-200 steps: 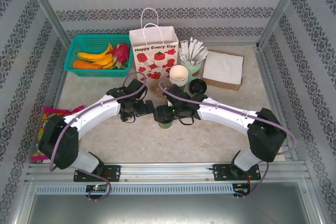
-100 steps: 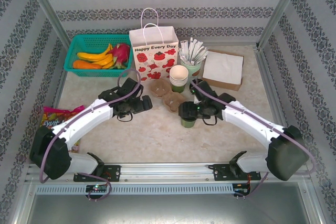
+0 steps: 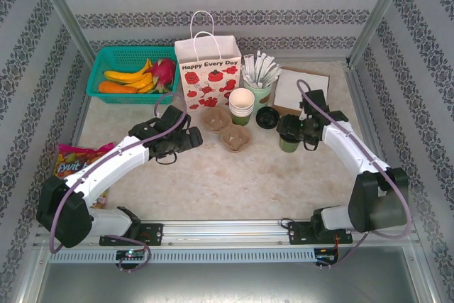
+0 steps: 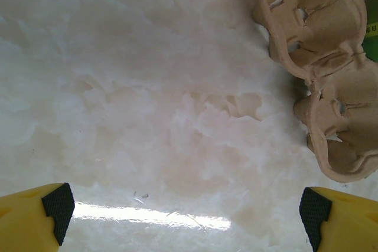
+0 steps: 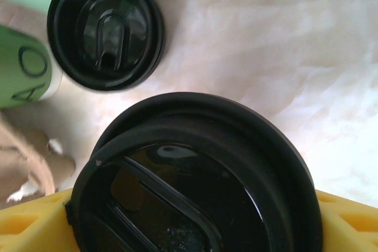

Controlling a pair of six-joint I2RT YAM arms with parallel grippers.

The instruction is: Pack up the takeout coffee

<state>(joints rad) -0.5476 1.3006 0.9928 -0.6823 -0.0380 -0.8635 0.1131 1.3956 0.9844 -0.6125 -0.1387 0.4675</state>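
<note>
A black-lidded green cup and a loose black lid are sitting right of the table's (image 3: pixel 234 182) middle. The right gripper (image 3: pixel 287 135) is clamping the cup, the takeout coffee (image 5: pixel 195 193), with its yellow fingers (image 5: pixel 348 219) flanking the lid on both sides (whether the cup's base is touching the tabletop I cannot tell). That cup is being held near the front edge of the white napkins (image 3: pixel 287 90). The loose lid is lying just beside it, toward the stack of lidless cups (image 3: pixel 241 102), and both are sitting apart from the paper bag (image 3: pixel 208 72), which is standing upright at the back.

The left gripper (image 4: pixel 186 208) is hovering over bare tabletop, its jaws standing wide apart, with black pads (image 4: pixel 58 205) showing at the lower corners of the wrist view. The cardboard cup carrier (image 3: pixel 225 127) is lying just to its right, between the two grippers. A cup of white-wrapped sticks (image 3: pixel 261 76) is standing behind the stack, and a teal basket (image 3: pixel 135 50) of fruit is sitting left of the bag.
</note>
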